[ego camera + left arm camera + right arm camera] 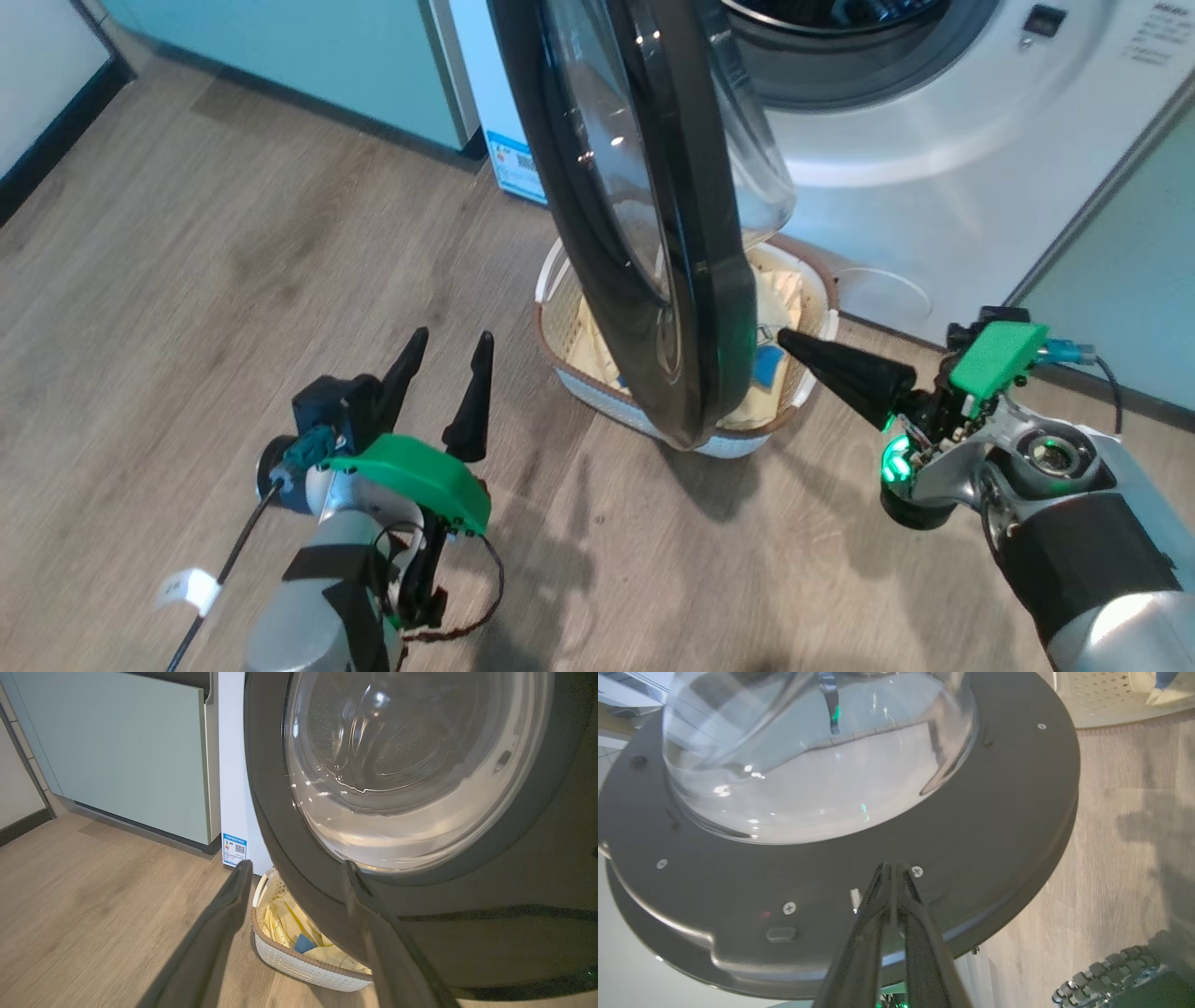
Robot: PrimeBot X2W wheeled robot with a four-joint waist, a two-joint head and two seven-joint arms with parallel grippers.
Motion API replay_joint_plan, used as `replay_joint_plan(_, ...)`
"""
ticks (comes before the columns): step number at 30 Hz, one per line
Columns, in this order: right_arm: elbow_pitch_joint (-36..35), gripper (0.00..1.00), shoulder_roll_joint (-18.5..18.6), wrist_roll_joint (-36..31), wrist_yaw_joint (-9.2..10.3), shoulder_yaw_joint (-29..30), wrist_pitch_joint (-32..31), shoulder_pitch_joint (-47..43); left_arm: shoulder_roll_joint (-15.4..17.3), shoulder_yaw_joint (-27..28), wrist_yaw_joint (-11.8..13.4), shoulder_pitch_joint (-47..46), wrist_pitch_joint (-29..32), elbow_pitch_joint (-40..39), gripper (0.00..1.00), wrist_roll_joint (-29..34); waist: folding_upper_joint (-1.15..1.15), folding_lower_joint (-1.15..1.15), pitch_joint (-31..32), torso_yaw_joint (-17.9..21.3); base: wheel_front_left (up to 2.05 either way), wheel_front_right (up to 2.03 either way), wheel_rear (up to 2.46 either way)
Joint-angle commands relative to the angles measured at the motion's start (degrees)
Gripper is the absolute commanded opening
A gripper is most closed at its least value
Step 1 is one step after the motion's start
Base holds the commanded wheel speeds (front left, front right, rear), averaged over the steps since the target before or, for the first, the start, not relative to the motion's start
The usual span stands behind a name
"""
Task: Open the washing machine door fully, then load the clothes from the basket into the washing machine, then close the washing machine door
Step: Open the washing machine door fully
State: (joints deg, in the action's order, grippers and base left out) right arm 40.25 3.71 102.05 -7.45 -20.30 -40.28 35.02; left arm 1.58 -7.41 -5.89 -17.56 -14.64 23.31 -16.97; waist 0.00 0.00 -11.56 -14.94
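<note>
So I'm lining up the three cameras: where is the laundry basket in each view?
Head view: basket at centre, on the floor, partly behind the open door.
Left wrist view: basket at bottom middle, under the door's rim.
Right wrist view: basket in the top right corner, past the door's rim.
Shared landmark: the black-rimmed door.

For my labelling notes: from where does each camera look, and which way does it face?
Head: high, facing down at the door, basket and floor; shows left pincer, open, and right pincer, shut.
Left wrist: behind its open fingers, facing the door's outer glass.
Right wrist: behind its shut fingers, facing the door's inner rim.
Shared: all three show the door and basket.
</note>
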Motion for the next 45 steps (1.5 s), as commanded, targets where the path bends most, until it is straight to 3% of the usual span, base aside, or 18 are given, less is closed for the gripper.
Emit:
replay_joint_plan(1,-1.5,0.14,-0.8,-0.4,-0.03,0.4,0.9,0.4,1.3,2.3,-0.1,0.0,-0.4,-1.3,1.00,0.6,0.00,0.00,0.9,0.6,0.00,0.00,0.00)
replay_joint_plan(3,-1.6,0.47,-0.8,-0.7,-0.03,1.3,1.8,-0.3,1.3,2.8,-0.2,0.4,-0.4,-1.0,1.00,0.7,0.00,0.00,1.7,1.2,0.00,0.00,0.00)
replay_joint_plan(4,-1.8,0.81,-0.8,-0.9,-0.03,1.7,2.3,-0.7,1.3,3.0,-0.2,0.6,-0.4,-0.9,1.00,0.8,0.00,0.00,2.2,1.7,0.00,0.00,0.00)
replay_joint_plan(5,-2.0,1.00,-0.8,-1.1,-0.03,2.0,2.5,-1.2,1.3,3.4,-0.3,0.8,-0.4,-0.8,1.00,0.9,0.00,0.00,2.6,2.2,0.00,0.00,0.00)
replay_joint_plan(15,-10.5,1.00,-0.6,-8.1,-0.03,5.6,10.2,-9.1,5.3,8.1,-1.1,3.1,-0.4,0.6,1.00,0.5,0.00,0.00,7.0,9.5,0.00,0.00,0.00)
replay_joint_plan(23,-19.8,1.00,2.7,-16.0,-0.03,5.7,20.1,-16.3,7.5,10.8,-1.3,7.1,-0.4,0.3,1.00,0.1,0.00,0.00,10.3,14.7,0.00,0.00,0.00)
replay_joint_plan(26,-22.0,1.00,4.3,-18.3,-0.03,4.4,22.9,-17.7,7.8,11.6,-1.3,8.3,-0.4,0.0,1.00,-0.1,0.00,0.00,10.9,16.0,0.00,0.00,0.00)
replay_joint_plan(35,-28.9,1.00,12.8,-24.5,-0.03,-3.1,39.0,-22.2,9.3,13.5,-1.5,10.8,-0.4,-0.4,1.00,-1.0,0.00,0.00,13.0,20.1,0.00,0.00,0.00)
replay_joint_plan(41,-28.2,1.00,18.6,-29.5,-0.03,-9.8,51.3,-22.6,9.7,14.5,-1.5,11.9,-0.4,-0.6,1.00,-1.3,0.00,0.00,14.0,22.4,0.00,0.00,0.00)
replay_joint_plan(45,-25.6,1.00,21.1,-34.3,-0.03,-12.5,54.9,-22.2,9.7,15.3,-1.5,12.7,-0.4,-0.3,1.00,-1.7,0.00,0.00,14.5,23.6,0.00,0.00,0.00)
